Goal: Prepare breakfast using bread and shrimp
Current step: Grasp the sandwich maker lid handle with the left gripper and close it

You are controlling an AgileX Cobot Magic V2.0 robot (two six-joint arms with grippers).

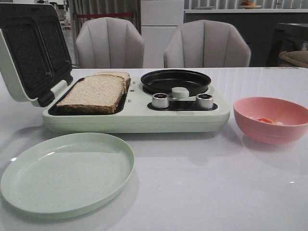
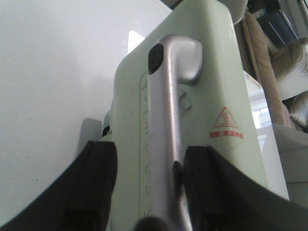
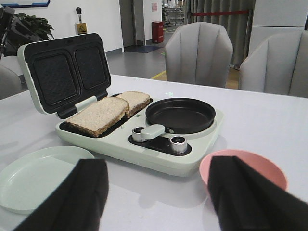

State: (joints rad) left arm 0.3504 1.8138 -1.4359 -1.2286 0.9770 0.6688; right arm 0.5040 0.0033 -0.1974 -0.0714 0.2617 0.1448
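Note:
Two slices of bread (image 1: pixel 94 94) lie overlapping on the open sandwich maker's (image 1: pixel 144 120) left grill plate; they also show in the right wrist view (image 3: pixel 101 114). The shrimp (image 1: pixel 265 120) lies in the pink bowl (image 1: pixel 269 134) to the right. My left gripper (image 2: pixel 151 154) is open, its fingers (image 2: pixel 96 183) either side of the silver handle (image 2: pixel 166 120) on the raised lid's (image 1: pixel 29 53) outer face, one finger touching it. My right gripper (image 3: pixel 159 166) is open and empty above the table, between the plate and the pink bowl (image 3: pixel 240 156).
A pale green plate (image 1: pixel 67 171) sits front left. A black round pan (image 1: pixel 175 81) and two silver knobs (image 1: pixel 160 100) are on the maker's right half. Two grey chairs (image 1: pixel 109 43) stand behind the table.

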